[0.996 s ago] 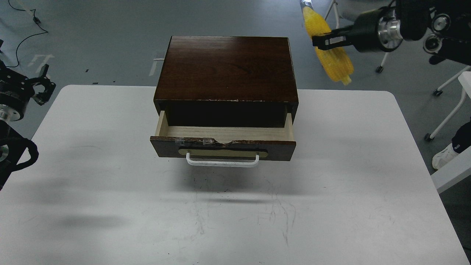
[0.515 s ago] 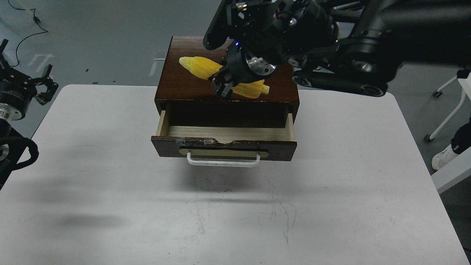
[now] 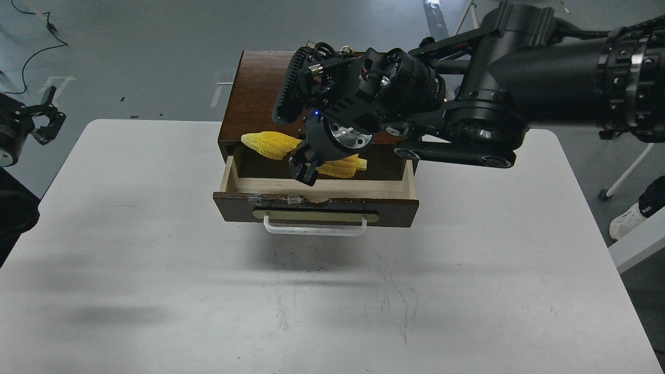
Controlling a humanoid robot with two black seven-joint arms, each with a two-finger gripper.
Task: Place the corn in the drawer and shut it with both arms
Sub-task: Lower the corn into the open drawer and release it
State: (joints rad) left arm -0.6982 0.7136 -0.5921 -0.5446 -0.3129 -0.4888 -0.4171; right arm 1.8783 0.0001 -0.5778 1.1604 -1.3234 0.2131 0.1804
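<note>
The yellow corn (image 3: 267,144) is held crosswise in my right gripper (image 3: 303,167), which is shut on its middle. The corn hangs level just above the open drawer (image 3: 311,203), over its pale wood inside. The drawer is pulled out of the dark brown cabinet (image 3: 260,88), with its white bar handle (image 3: 314,228) facing me. My right arm reaches in from the upper right and hides much of the cabinet top. My left gripper (image 3: 44,117) is at the far left edge, off the table and well away from the drawer; its fingers look spread.
The cabinet stands at the back middle of the white table (image 3: 332,291). A white chair frame (image 3: 631,171) and a person's shoe (image 3: 626,221) are at the right, beside the table. A black cable (image 3: 31,31) lies on the grey floor at upper left.
My right arm has brought the corn from high at the right, over the cabinet top, down to just above the open drawer. My left gripper has shifted slightly left and up.
</note>
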